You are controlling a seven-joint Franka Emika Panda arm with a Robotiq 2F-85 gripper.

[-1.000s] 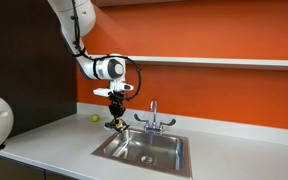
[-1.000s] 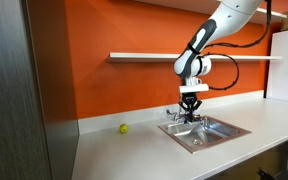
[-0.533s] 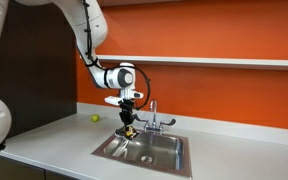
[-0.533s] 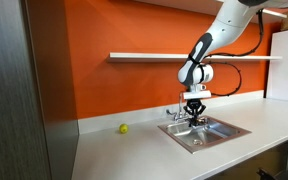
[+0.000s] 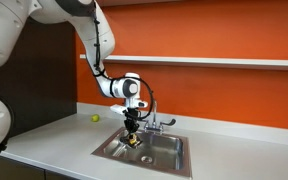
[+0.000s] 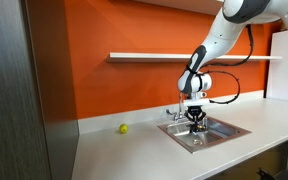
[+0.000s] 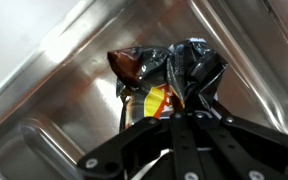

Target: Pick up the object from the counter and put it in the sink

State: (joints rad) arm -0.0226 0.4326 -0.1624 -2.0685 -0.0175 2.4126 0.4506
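Kitchenette: sink (image 5: 149, 150), counter (image 5: 54, 150), faucet (image 5: 154, 120)

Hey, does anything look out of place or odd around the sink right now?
One stray: a small yellow-green ball lies alone on the light-grey counter near the orange wall, away from the stainless-steel sink. Otherwise nothing looks spilled; the gripper holds the crumpled dark object with yellow patches over that sink.

1. Small yellow-green ball (image 5: 95, 117), low down and close before the orange wall (image 5: 224, 95); seen in both exterior views.
2. Long pale shelf (image 6: 144, 56), fixed high across that wall.
3. Dark upright panel (image 5: 44, 65) at the wall's end.
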